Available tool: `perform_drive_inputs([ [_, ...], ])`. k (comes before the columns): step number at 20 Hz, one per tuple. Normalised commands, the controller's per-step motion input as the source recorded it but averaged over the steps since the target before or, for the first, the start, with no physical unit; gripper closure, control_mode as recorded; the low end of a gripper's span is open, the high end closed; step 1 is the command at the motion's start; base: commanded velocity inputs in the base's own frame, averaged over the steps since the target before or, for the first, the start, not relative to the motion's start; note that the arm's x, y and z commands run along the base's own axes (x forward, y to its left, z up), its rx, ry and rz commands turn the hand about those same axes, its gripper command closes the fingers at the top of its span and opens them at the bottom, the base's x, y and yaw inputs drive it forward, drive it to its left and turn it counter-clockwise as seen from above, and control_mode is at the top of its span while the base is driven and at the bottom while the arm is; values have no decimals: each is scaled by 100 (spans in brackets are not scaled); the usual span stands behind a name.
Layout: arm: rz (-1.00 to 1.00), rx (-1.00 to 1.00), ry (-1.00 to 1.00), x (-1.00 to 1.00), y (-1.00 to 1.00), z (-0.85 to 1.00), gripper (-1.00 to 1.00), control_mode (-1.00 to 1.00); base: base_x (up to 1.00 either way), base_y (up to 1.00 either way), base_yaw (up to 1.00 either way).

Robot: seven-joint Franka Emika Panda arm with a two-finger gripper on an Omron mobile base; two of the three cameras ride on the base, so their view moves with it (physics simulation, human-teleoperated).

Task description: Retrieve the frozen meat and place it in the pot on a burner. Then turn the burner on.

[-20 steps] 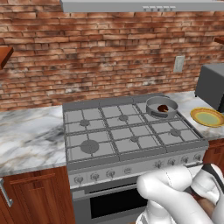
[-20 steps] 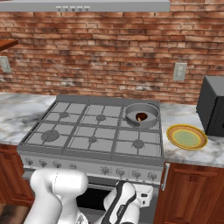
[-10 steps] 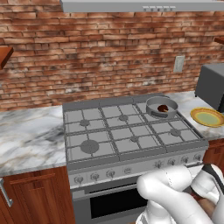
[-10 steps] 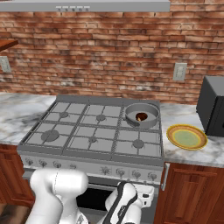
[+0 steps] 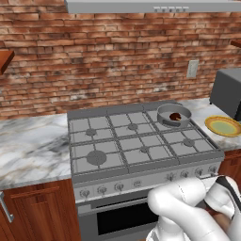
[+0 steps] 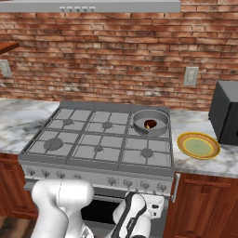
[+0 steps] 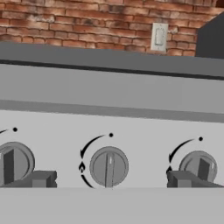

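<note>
Frozen meat (image 6: 150,123) already down inside the pot (image 6: 162,125), a small reddish-brown lump against the grey floor, seen likewise from the left base view (image 5: 175,116). Pot (image 5: 164,111) seated on the back right grate square of the stove (image 5: 117,146), over its burner, with the cap itself hidden beneath. Just right of the stove, on the marble counter (image 6: 218,162), a yellow plate (image 6: 198,145) with green centre; beyond it a dark appliance (image 6: 226,111).

Placing step judged done; burner step in hand. Gripper (image 7: 111,179) low in front of the stove's control panel, fingertips (image 7: 40,179) spread wide to either side of a round knob (image 7: 109,166), holding nothing, not yet touching it. Knob pointer near vertical, flame mark at its lower left, so apparently not yet turned. Two more knobs flanking it, one left (image 7: 14,162), one right (image 7: 199,166).

Next move, by judgement: first confirming this knob belongs to the back right burner, which cannot be told from the panel alone; then easing forward until the fingers bracket the knob, closing, and twisting along the arc. Risk: lighting a neighbouring burner.
</note>
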Motion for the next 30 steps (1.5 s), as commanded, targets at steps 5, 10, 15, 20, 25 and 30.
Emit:
perform_drive_inputs([
  [5, 0, 0, -1, 21, 0, -2, -100, -100, 0, 0, 0],
  [10, 0, 0, -1, 26, 0, -10, -100, -100, 0, 0, 0],
  [15, 0, 0, -2, 17, 0, -15, -100, -100, 0, 0, 0],
  [20, 0, 0, 0, 9, 0, -3, -100, -100, 0, 0, 0],
  [25, 0, 0, 0, 1, 0, 0, -100, -100, 0, 0, 0],
  [30, 0, 0, 0, 3, 0, 0, 100, -100, 0, 0, 0],
])
